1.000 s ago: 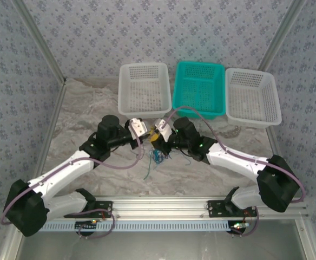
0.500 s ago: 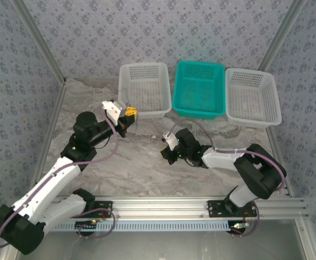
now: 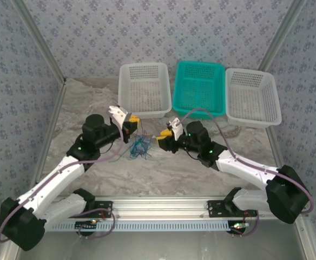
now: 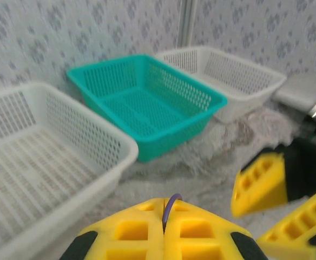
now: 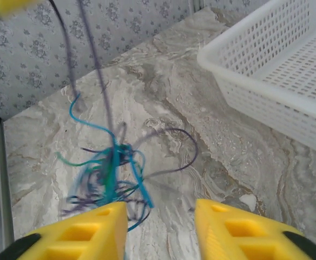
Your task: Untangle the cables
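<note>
yellow fingers (image 4: pixel 131 233) of the left gripper (image 4: pixel 163 216) were pressed flat together, and we saw a thin purple strand (image 4: pixel 172 201) pinched in the seam between them. from above, the cables (image 3: pixel 139 147) showed as a small knot of blue, teal and dark wire just below that gripper, between the two arms and over the marble table (image 3: pixel 174 173). in the right wrist view a couple of dark strands ran up from the knot toward the top left corner, and the bundle seemed to hang from them. we could not tell whether its lowest loops touched the table. one purple loop curled out to the right of the knot. the right gripper (image 5: pixel 160 227) sat just beside the tangle with its fingers (image 5: pixel 244 233) spread apart and only bare marble in the gap. the knot lay just ahead of the finger on the left of that view. along the far side we counted three baskets in a row: a white basket (image 3: pixel 121 86) behind the left gripper, a teal basket (image 3: pixel 198 112) in the middle, and a second white basket (image 3: pixel 252 122) on the right.
</note>
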You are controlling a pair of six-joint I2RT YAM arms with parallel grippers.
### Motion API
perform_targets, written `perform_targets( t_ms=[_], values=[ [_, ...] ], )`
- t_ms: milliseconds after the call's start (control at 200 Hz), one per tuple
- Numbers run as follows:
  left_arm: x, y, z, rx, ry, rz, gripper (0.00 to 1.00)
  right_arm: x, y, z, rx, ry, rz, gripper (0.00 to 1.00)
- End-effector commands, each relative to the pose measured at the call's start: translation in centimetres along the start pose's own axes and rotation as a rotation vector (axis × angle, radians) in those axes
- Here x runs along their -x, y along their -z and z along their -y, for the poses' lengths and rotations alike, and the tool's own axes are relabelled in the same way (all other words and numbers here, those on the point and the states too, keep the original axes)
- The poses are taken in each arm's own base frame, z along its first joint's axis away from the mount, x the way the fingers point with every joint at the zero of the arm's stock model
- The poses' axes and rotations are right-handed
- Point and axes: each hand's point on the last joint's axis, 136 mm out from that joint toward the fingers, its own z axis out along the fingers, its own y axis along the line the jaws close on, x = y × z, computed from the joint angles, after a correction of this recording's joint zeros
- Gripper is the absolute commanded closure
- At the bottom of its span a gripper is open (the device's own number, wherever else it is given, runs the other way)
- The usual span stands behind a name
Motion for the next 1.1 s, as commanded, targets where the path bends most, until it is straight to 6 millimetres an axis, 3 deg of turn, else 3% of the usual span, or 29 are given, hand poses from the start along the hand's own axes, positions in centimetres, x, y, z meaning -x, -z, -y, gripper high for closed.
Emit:
perform_targets(
  t_ms=[0, 145, 345, 605, 755, 854, 994, 1094],
  values=[
    [-2.1, -0.5, 0.4, 0.003, 0.036, -0.031, 1.0, 0.2, 0.5, -0.5, -0.001, -0.007, -0.005, 0.53],
    [-2.8, -0.6, 0.6, 0.016, 0.06, -0.02, 1.0, -0.2, -0.7, -0.3, -0.024, -0.012, 0.001, 0.43],
    [-2.6, -0.3, 0.6, 0.024, 0.056, -0.026, 1.0, -2.0, -5.4, -0.4, -0.039, 0.017, -0.008, 0.37],
    [-1.5, 0.9, 1.3, 0.011, 0.038, -0.009, 1.0, -1.6, -11.0, 0.8, -0.036, -0.013, 0.022, 0.32],
    [-0.7, 1.7, 1.5, 0.013, 0.043, 0.033, 1.0, -3.6, -13.9, 1.5, -0.003, -0.084, -0.018, 0.35],
    [-0.4, 2.4, 1.6, 0.019, 0.037, 0.041, 1.0, -4.3, -14.6, 0.8, 0.04, -0.097, -0.034, 0.44],
    [1.2, 3.9, 1.4, 0.051, 0.034, 0.104, 1.0, -6.7, -14.9, 1.6, 0.026, -0.113, -0.095, 0.78],
    [3.0, 5.4, 0.3, 0.127, 0.048, 0.149, 1.0, -7.6, -13.9, 2.2, 0.018, -0.147, -0.104, 0.89]
  ],
)
